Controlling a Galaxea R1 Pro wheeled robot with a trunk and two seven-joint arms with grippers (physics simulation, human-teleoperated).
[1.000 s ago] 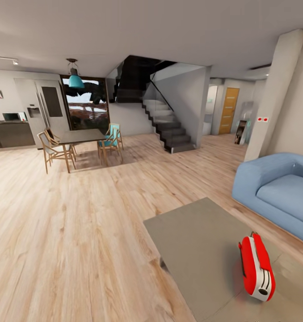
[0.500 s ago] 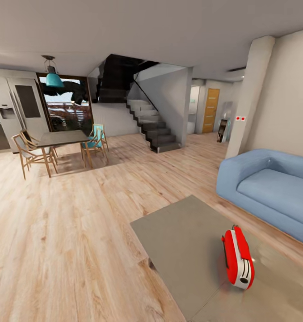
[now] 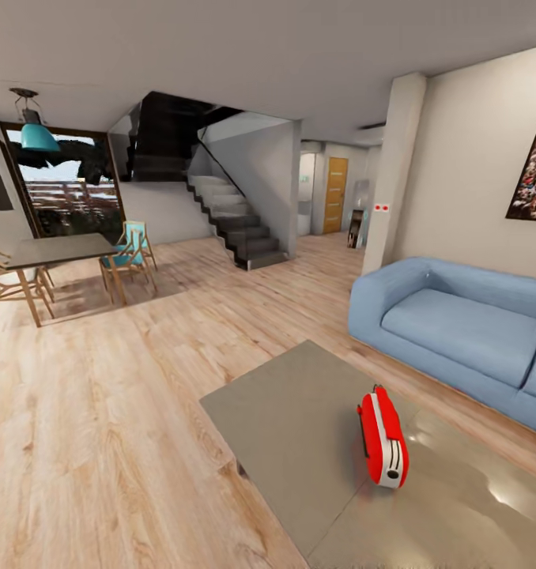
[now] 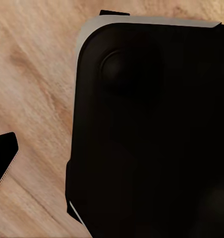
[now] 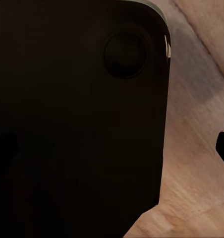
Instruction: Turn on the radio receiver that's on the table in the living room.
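The radio receiver (image 3: pixel 383 437) is small and red with a white edge band. It stands upright on the glossy grey table (image 3: pixel 296 419) at the lower right of the head view, and I see it from its narrow end, handle on top. Its dial and speaker face are turned away from me. The table lies low on the light wood floor of the living room, in front of the blue sofa (image 3: pixel 458 332). Both wrist views look down on a black rounded body panel (image 4: pixel 151 134) (image 5: pixel 77 114) over wood planks.
A framed crowd photo (image 3: pixel 534 170) hangs above the sofa. A white pillar (image 3: pixel 390 170) stands behind the sofa's end. A dark staircase (image 3: pixel 236 221) rises at the back. The dark dining table with chairs (image 3: pixel 58 253) is far left, with open floor (image 3: pixel 102 411) between it and me.
The whole head view has slid left, so the camera has turned right. The radio now sits nearer the picture's middle, more sofa shows, and the framed photo has come into view.
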